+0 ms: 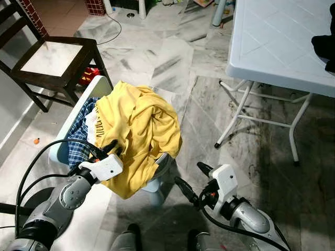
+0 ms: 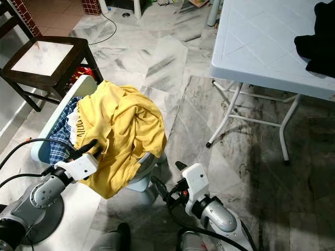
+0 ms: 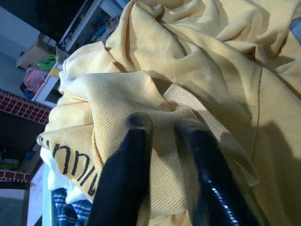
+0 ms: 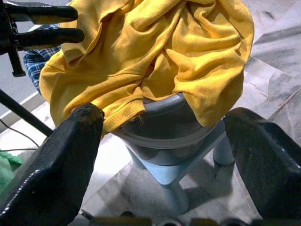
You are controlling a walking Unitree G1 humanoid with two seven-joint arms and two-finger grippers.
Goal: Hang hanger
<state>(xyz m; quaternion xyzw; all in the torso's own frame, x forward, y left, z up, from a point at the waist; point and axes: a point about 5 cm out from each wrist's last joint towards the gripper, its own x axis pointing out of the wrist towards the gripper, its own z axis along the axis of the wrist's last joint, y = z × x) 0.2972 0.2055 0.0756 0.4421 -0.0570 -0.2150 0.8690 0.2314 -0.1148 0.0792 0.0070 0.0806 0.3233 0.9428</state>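
A yellow shirt (image 1: 138,130) lies crumpled over a pale blue plastic chair (image 1: 97,84), with a blue plaid cloth (image 1: 78,144) under its left side. In the right wrist view the shirt hangs over a grey rim (image 4: 164,136). My left gripper (image 1: 114,147) is at the shirt's near left edge. Its fingers (image 3: 134,150) stand a little apart, open, and hover just over the yellow fabric. My right gripper (image 1: 188,173) is wide open, low in front of the chair and facing the shirt, with nothing between its fingers (image 4: 70,141). I see no hanger.
A white folding table (image 1: 272,47) stands at the right with a dark garment (image 1: 324,49) on it, its legs (image 1: 233,120) close by. A dark wooden chair (image 1: 52,60) stands at the back left, with something red (image 1: 90,75) beneath. Marble floor lies between.
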